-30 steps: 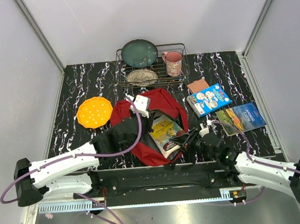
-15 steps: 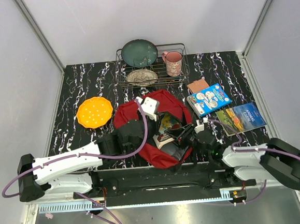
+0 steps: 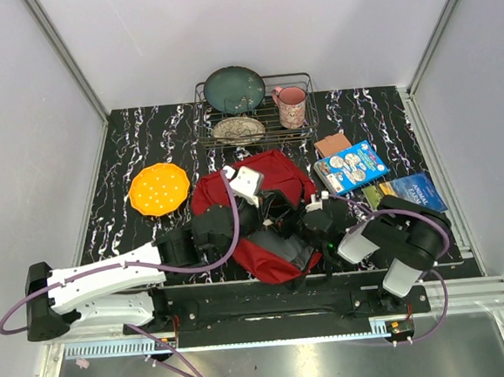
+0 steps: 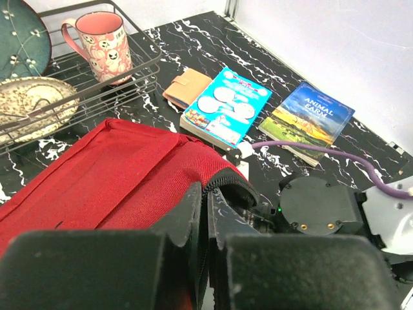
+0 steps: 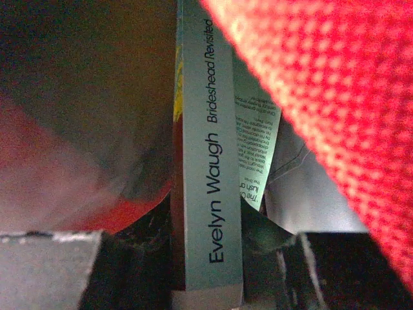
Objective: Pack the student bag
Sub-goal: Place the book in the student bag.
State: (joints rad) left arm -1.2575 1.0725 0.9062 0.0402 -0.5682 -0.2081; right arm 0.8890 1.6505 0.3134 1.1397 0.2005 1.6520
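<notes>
The book is now pushed inside the bag, gripped by the right hand. If the rim, held open by the left hand, slips, the book could be snagged.

Orange plate sits alone, left. At the back, the wire rack holds a teal plate, speckled dish and pink mug. On the right: tan wallet, blue book, Animal Farm book.

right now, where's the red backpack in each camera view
Top external: red backpack at table centre, between the arms.
Left wrist: backpack lower left, zip edge pinched in left claw.
Right wrist: red weave upper right, over the right claw's book.
Shared landmark: pink mug, top external and left wrist only.
</notes>
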